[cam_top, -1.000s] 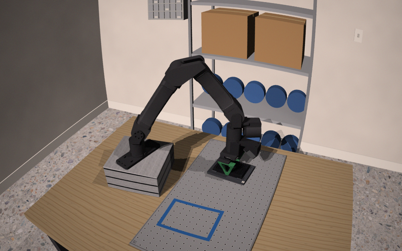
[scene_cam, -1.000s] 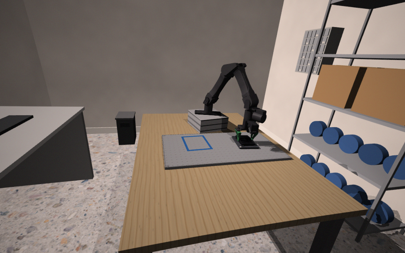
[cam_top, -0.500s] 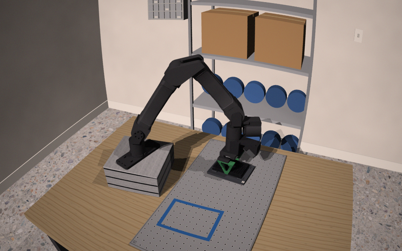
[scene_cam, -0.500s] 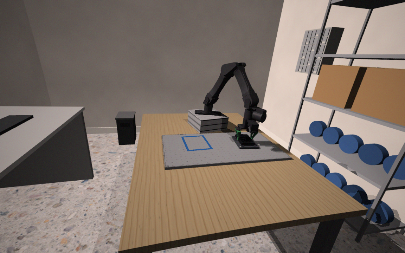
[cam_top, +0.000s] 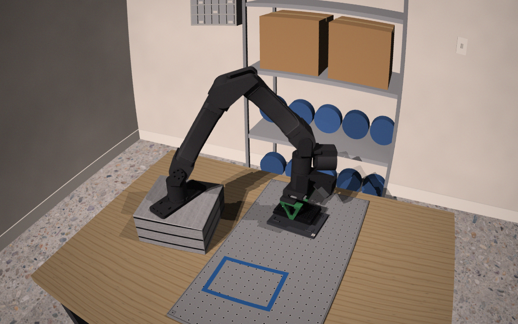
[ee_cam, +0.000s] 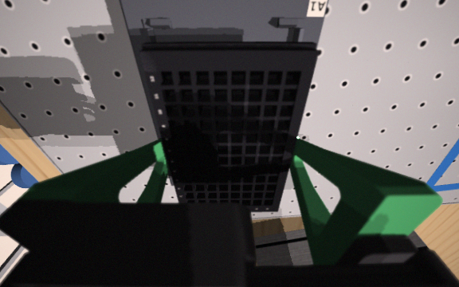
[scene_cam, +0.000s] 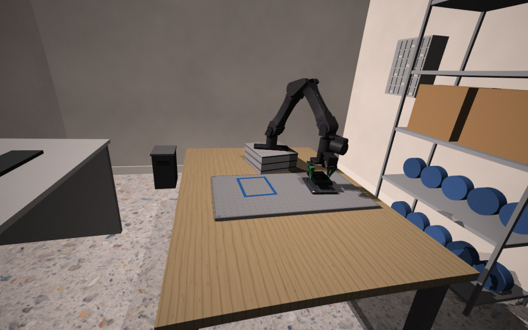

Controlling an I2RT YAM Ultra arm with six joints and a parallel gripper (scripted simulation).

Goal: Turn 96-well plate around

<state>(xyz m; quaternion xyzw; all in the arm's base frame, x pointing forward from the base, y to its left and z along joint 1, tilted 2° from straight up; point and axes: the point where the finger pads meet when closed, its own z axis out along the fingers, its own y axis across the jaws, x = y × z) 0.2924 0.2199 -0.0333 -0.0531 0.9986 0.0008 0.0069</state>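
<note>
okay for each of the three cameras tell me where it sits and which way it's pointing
Top: high off the table's corner, looking down toward the shelf rack; shows the whole arm, base to gripper.
Exterior: standing height off the table's far end, facing the grey wall; whole arm small, past the blue outline.
Wrist: behind the gripper, looking down its green fingers, shut on the plate, to the A1 label.
Shared: all three show the plate, the nest and the perforated deck.

Black 96-well plate (ee_cam: 229,119) (gripped) above nest (ee_cam: 221,20)
</note>
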